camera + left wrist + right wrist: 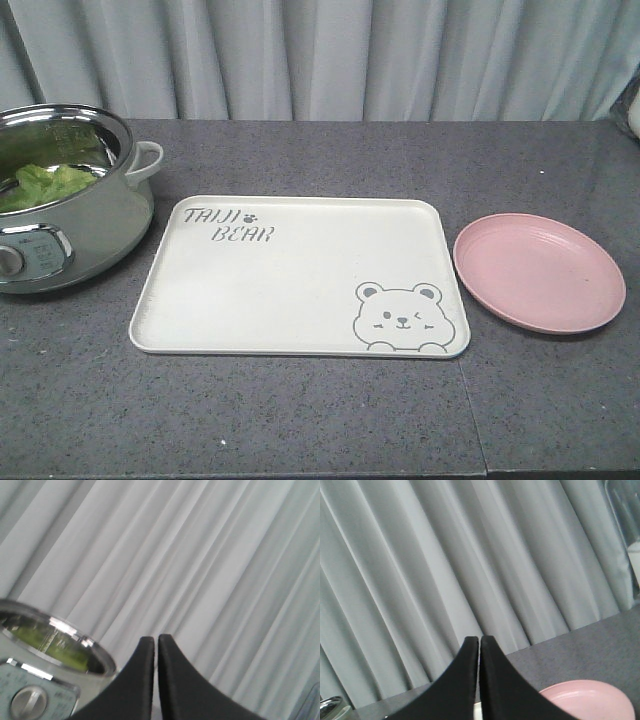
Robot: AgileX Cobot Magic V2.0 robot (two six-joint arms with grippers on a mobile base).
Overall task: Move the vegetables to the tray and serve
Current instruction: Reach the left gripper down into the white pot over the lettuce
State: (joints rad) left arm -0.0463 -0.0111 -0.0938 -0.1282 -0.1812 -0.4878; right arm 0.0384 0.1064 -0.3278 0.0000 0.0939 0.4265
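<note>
Left pincer (156, 638): fingers pressed together, only a hairline slit between the tips, nothing in them. It hangs beside the pot, aimed at the curtain (350, 60).
Right pincer (479, 638): the same, closed to a hairline and empty. It hangs on the pink plate's side of the scene.
Vegetables (45, 185): one frilly green lettuce leaf, lying inside the pot at the far left. None of it is on the tray.
Pot (100, 230): pale green electric cooker with a steel rim, a side handle and a dial (8, 260) on its front. It stands just beside the tray's left edge; you cannot tell whether they touch.
Tray (290, 290): cream rectangle in the middle of the surface. It carries only its own print, lettering at top left and a winking bear at bottom right.
Pink plate (540, 270): round and bare, just right of the tray, a narrow gap between them.
Surface (300, 430): dark speckled grey, with the curtain hanging behind it.
Progress: as you'd judge it, nothing is done yet. The leaf is to be lifted from the pot, laid on the tray, and the tray served.
Next: the left pincer is the nearer one to the pot. You would need to open it before it reaches in.
</note>
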